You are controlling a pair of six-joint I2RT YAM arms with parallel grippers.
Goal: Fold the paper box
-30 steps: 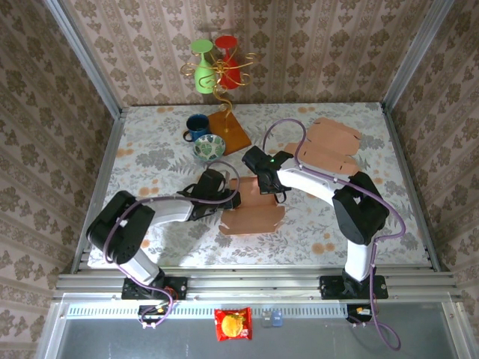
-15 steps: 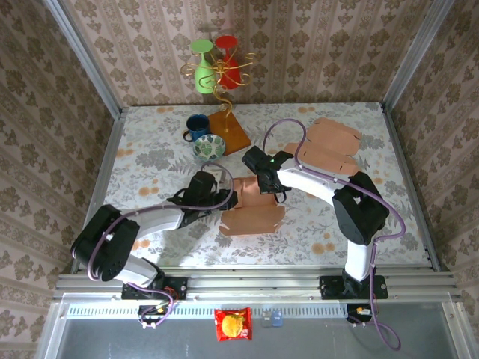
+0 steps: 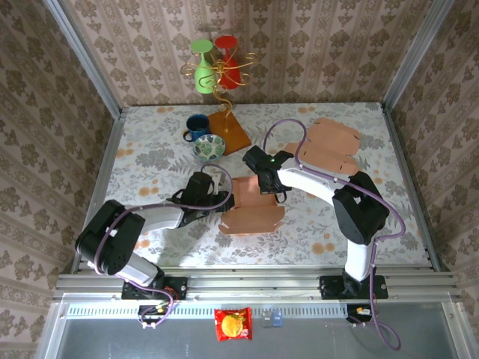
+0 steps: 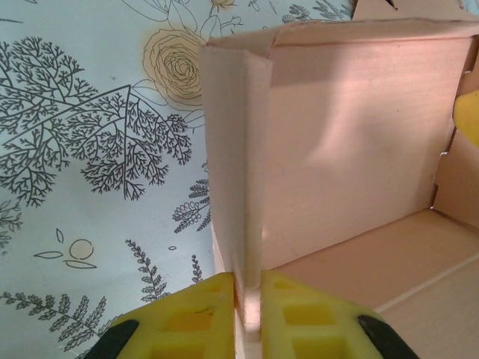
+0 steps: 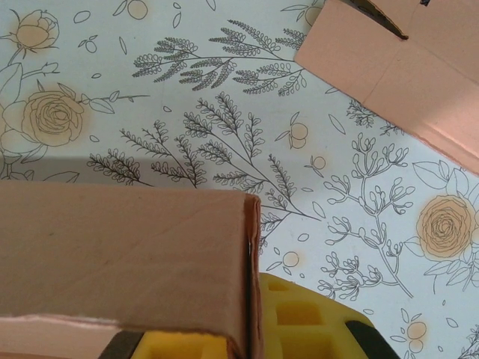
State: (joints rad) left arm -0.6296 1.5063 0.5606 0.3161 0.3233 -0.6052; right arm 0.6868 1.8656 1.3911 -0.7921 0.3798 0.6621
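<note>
Brown paper box [image 3: 253,203] sits half folded on the counter [image 3: 150,161], our left end effector [image 4: 247,292] and right end effector [image 5: 251,333] each clamped on a wall, so next we likely must stand both walls up straight.

One paper box [image 3: 253,209] being counted; flat cardboard blanks [image 3: 329,146] being counted as two, possibly more. One mug [image 3: 197,126], one bowl [image 3: 209,147], two goblets [image 3: 203,71], one snack packet [image 3: 233,324] being seen.

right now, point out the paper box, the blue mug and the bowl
paper box [image 3: 253,217], top external view, near part
blue mug [image 3: 198,125], top external view, inside
bowl [image 3: 209,147], top external view, inside
</note>
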